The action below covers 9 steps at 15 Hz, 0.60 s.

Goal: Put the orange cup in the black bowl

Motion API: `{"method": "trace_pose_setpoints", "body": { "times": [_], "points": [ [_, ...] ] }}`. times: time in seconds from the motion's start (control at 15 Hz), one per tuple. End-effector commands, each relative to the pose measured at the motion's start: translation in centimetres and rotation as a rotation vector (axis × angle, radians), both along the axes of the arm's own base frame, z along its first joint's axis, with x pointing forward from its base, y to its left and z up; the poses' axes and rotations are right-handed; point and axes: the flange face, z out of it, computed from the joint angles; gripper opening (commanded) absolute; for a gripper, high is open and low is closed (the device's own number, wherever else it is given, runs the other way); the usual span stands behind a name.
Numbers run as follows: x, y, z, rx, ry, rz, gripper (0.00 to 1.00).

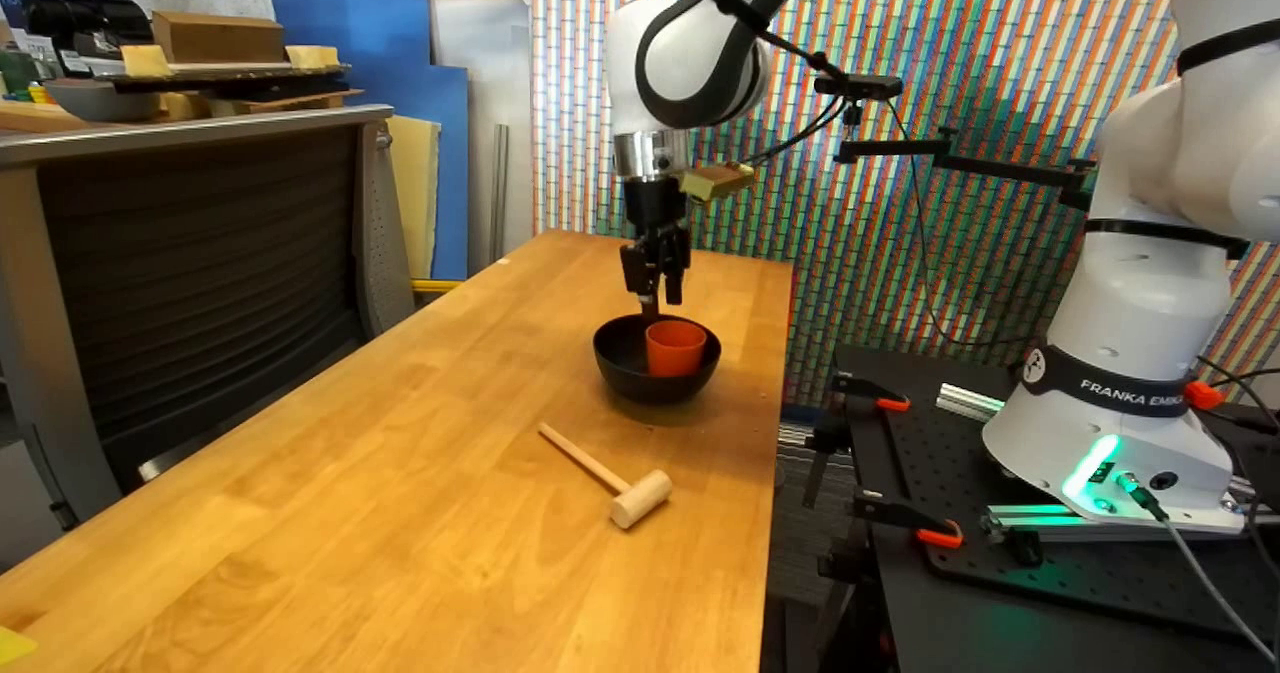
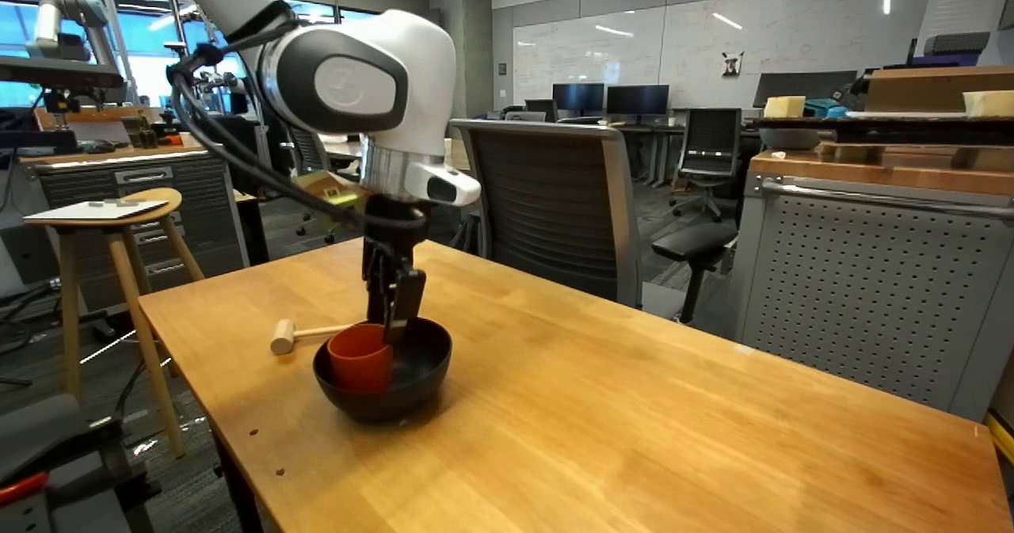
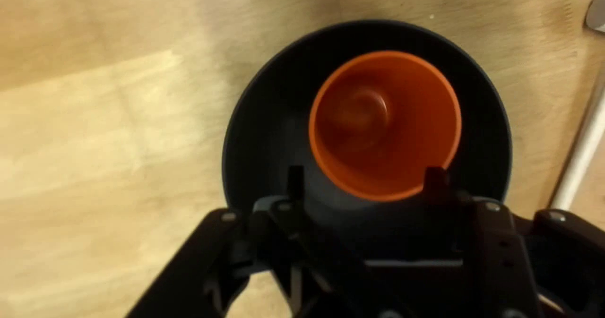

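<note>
The orange cup (image 1: pixel 675 351) stands inside the black bowl (image 1: pixel 622 351), mouth up, toward one side of it. The cup (image 2: pixel 360 365) and bowl (image 2: pixel 428 371) show the same way in an exterior view. In the wrist view the cup (image 3: pixel 397 115) is off-centre in the bowl (image 3: pixel 269 129), its inside visible. My gripper (image 3: pixel 365 181) has its fingers apart with nothing clamped between them. The right fingertip overlaps the cup's rim in the picture; whether it touches is unclear. The gripper (image 1: pixel 661 298) points down over the bowl, also in an exterior view (image 2: pixel 396 329).
A pale wooden mallet (image 1: pixel 640 498) lies on the wooden table (image 1: pixel 400 473) beside the bowl. Its handle shows at the right in the wrist view (image 3: pixel 583 152). An office chair (image 2: pixel 554 208) stands close to the table's long edge.
</note>
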Motion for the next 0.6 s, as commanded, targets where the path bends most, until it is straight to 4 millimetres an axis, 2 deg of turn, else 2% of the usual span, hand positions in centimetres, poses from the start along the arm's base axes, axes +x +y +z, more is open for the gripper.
{"method": "trace_pose_setpoints", "body": {
  "times": [0.0,0.13,0.33,0.4,0.53],
  "points": [
    [0.0,0.7,9.0,-0.125,-0.114,0.126,0.99],
    [-0.6,0.8,13.4,-0.140,-0.155,0.192,1.00],
    [-4.0,0.9,18.1,-0.044,-0.096,0.292,1.00],
    [-1.6,0.8,15.3,-0.095,-0.110,0.229,1.00],
    [-3.2,1.0,17.8,-0.070,-0.098,0.265,1.00]
  ]
}}
